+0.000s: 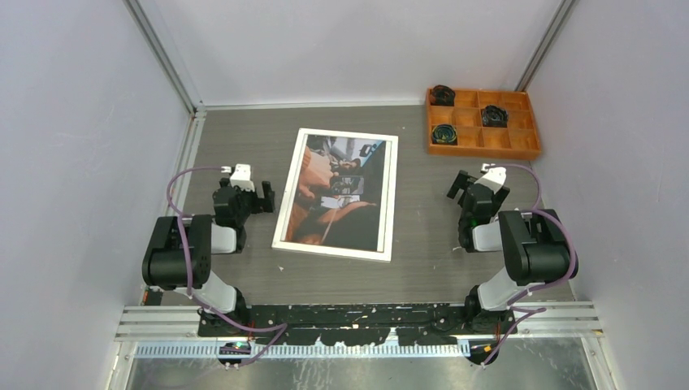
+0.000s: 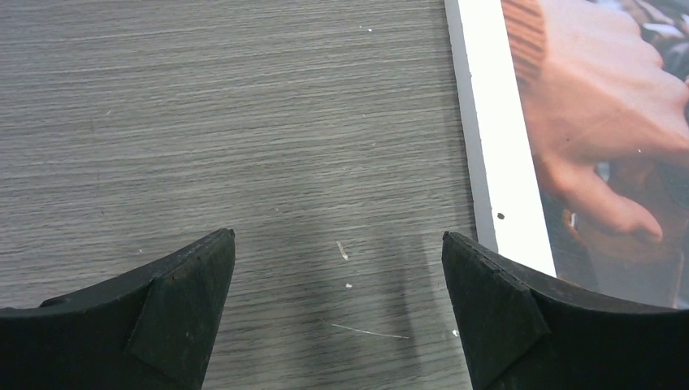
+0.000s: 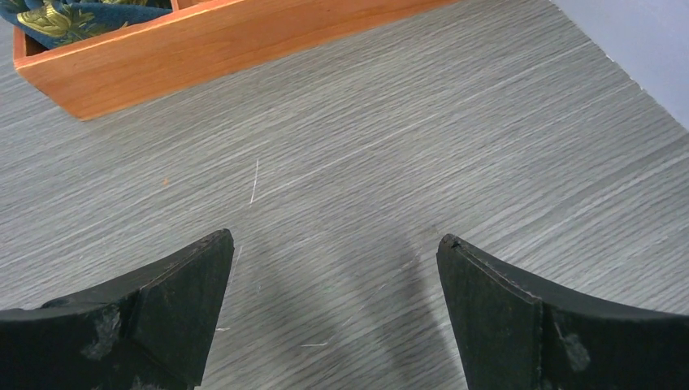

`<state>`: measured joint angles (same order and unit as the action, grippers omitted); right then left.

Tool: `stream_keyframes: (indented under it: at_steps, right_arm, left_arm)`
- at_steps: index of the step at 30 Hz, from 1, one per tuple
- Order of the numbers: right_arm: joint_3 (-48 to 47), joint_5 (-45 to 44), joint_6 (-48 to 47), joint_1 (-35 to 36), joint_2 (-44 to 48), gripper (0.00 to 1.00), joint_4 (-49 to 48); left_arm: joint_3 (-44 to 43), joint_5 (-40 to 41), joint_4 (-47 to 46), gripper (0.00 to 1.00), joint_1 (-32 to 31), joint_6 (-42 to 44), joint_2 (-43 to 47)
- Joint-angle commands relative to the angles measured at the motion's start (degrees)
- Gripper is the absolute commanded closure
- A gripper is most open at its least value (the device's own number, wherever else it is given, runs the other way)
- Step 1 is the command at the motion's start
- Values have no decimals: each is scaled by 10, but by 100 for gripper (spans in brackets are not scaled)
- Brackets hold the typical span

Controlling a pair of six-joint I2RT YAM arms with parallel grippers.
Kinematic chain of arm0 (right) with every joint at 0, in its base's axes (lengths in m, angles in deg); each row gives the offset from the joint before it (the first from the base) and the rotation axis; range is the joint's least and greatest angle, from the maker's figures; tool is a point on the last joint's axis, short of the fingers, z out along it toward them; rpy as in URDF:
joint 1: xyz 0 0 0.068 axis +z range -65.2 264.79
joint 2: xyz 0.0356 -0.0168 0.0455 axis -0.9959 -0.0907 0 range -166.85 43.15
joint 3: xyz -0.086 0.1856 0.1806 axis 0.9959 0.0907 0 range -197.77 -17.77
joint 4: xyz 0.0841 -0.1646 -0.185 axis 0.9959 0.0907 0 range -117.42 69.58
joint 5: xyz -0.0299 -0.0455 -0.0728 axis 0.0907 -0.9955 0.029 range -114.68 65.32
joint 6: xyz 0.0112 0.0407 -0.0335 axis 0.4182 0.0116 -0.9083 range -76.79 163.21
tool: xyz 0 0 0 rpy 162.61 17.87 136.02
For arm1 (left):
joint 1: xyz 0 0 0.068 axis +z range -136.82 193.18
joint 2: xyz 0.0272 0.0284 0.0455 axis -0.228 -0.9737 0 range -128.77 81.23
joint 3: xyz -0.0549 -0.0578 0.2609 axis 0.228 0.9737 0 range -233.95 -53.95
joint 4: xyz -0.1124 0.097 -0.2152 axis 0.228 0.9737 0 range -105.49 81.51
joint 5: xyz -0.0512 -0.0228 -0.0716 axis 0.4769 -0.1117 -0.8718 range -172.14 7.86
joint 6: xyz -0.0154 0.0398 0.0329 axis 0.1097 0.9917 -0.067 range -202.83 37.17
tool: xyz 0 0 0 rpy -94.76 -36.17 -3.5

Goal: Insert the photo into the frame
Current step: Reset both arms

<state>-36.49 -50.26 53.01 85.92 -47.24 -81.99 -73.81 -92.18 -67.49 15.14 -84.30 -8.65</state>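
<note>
**Photo lying inside frame at mid-worktop; both pincers apart and empty**

The frame (image 2: 500, 146) is laid flat at the middle of the worktop (image 1: 431, 236), white front up, slightly skewed. The photo (image 1: 341, 191) is seen picture-side up within its 4 rails. Whether it is properly seated or only lying loose inside cannot be told.

The left pincer (image 2: 338, 236) is held low just beside the frame's left long rail, jaws spread wide, nothing between them. The right pincer (image 3: 335, 236) is spread just as wide over bare worktop, well apart from the frame and near the orange tray (image 1: 484, 151), nothing held.

Handling, as judged:
- The photo is taken to be thin paper: very light, floppy, easily creased or dented by pinching. Lying flat, no edge is offered. A corner or a short edge would have to be lifted first, and the printed face is best left untouched.
- The frame is taken to be light and stiff, but thin-railed, so twisting under a 1-sided lift is likely. A grip across a long rail near its middle is suggested, ideally by 2 pincers on opposite rails. The painted front may be slippery.
</note>
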Motion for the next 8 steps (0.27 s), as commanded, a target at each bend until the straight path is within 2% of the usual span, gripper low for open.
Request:
stream_keyframes:
  at_steps: [1,8]
  right_arm:
    - [-7,7,4,1,13,0,-17]
    - [-7,7,3,1,13,0,-21]
  left_arm:
    - [-15,17,-16,0,2,-3,10]
    - [-17,26,-9,0,-3,-1,12]
